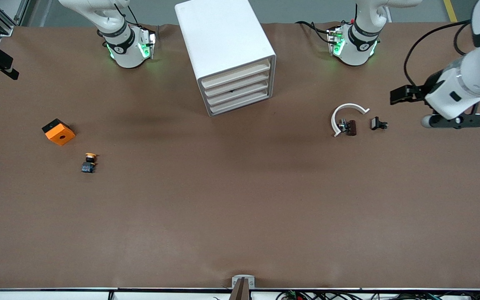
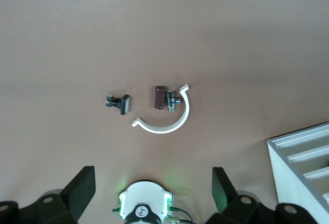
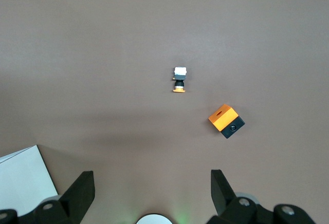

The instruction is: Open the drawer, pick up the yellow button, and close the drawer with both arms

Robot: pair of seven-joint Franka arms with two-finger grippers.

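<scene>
Both arms raised, all four drawers shut, button out on the table.

I see the cabinet [image 1: 226,54] standing between the two bases, with its top drawer [image 1: 236,71] flush with the three below it. The button [image 1: 89,162] lies on the bare table toward the right arm's end, just beside the orange block [image 1: 58,131] and nearer the front camera than it. Toward the left arm's end lie a white arc [image 1: 345,115] with a brown part [image 1: 351,127] touching it and a small black part [image 1: 377,123] just beside them. My left gripper [image 2: 152,190] hangs over that end of the table, jaws spread and holding nothing. My right gripper [image 3: 152,190] hangs over the button and block, jaws likewise spread and holding nothing.
</scene>
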